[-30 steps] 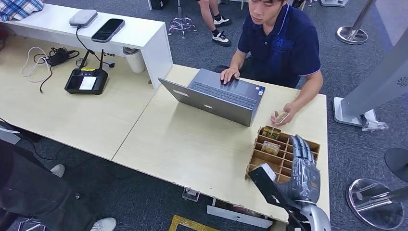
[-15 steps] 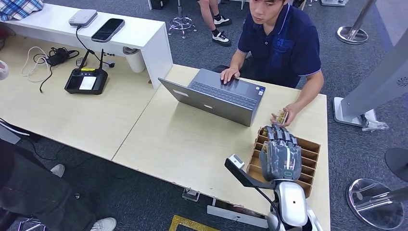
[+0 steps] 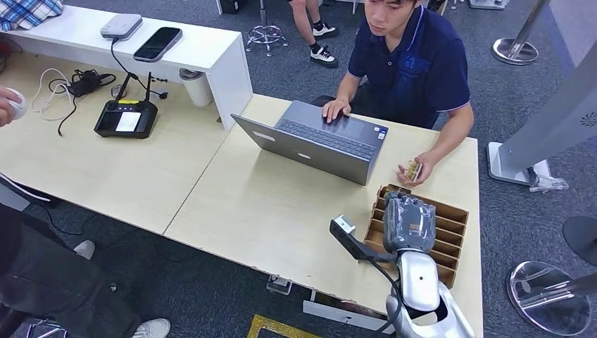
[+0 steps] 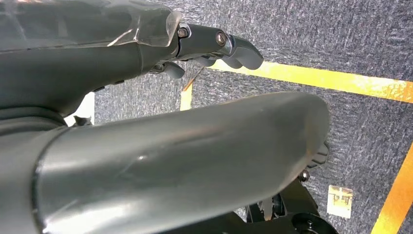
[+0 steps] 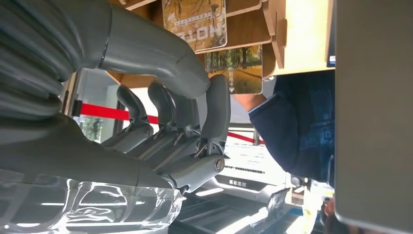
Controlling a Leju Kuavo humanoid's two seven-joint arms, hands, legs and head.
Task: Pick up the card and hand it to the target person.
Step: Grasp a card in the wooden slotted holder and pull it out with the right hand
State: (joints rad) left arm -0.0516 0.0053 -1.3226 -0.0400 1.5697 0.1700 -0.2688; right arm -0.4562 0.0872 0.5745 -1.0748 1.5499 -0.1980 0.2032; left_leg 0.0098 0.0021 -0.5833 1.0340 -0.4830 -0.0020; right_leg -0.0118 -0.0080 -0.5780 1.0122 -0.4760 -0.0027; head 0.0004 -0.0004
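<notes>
A wooden slotted card rack (image 3: 454, 232) stands at the table's right front. My right hand (image 3: 409, 223) hovers over its far slots, palm down, fingers curled and holding nothing. The right wrist view shows two picture cards (image 5: 195, 19) (image 5: 234, 68) standing in the rack (image 5: 246, 27) just beyond my fingertips (image 5: 216, 102), not touched. A card's top edge (image 3: 396, 189) peeks out ahead of the hand. The seated person in a navy shirt (image 3: 415, 70) holds another card (image 3: 412, 170) just behind the rack. My left hand (image 4: 219, 44) hangs over the floor, holding nothing.
An open grey laptop (image 3: 317, 141) sits left of the rack, with the person's other hand on it. A controller (image 3: 127, 118), cables and a white shelf (image 3: 176, 49) with a phone lie on the left table. Another person's hand (image 3: 8, 105) shows at the left edge.
My right hand has swung in from the table's right front edge and now hangs palm down over the rack's far slots. A person's hand has come in at the left edge.
</notes>
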